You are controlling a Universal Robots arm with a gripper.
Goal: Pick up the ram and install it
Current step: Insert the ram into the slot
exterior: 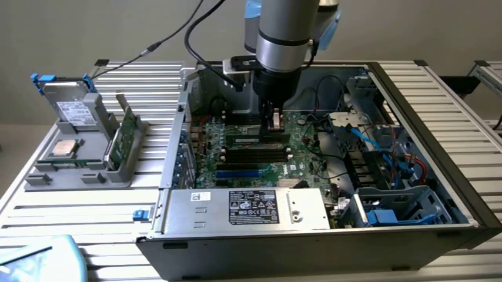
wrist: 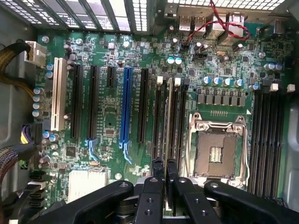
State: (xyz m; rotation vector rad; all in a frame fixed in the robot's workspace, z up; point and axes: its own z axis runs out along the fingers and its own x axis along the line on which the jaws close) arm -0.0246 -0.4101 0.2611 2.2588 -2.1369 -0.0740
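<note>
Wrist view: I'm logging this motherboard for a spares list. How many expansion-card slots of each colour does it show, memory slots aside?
White slot: 1
Blue slot: 1
Black slots: 4
Total: 6

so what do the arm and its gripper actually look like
The arm is a silver-grey cylinder with a light blue cap and a black band at the wrist. Black cables loop off it. The gripper is matte black, with jointed linkage bars and two slim fingers dotted with round screw holes.
</note>
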